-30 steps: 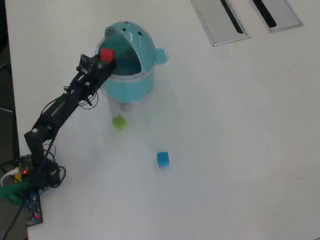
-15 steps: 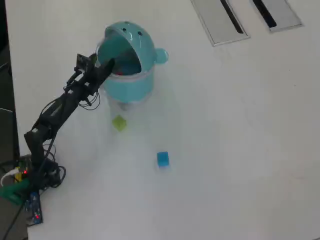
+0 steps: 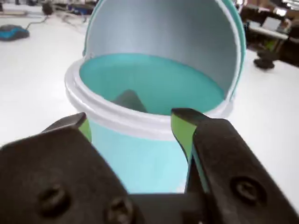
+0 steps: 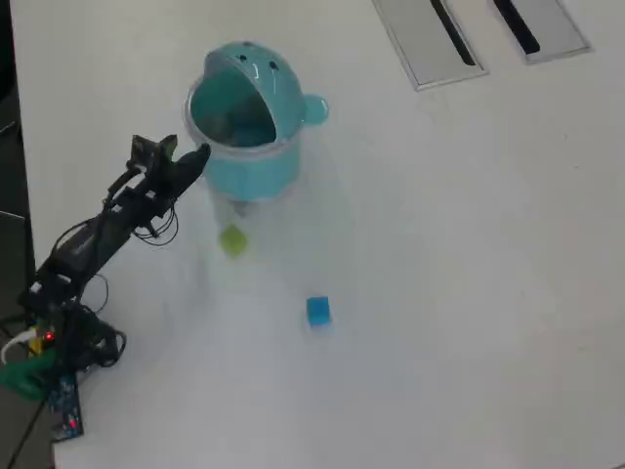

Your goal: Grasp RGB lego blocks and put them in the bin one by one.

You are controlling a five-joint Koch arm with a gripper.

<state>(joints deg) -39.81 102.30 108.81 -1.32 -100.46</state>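
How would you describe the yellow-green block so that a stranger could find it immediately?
In the overhead view, start from the round teal bin on the white table. Just below it lies the yellow-green block, a tiny cube. The blue block lies farther from the bin, lower and to the right.

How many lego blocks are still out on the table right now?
2: the yellow-green block just below the bin in the overhead view, and the blue block further down and to the right. None shows inside the bin.
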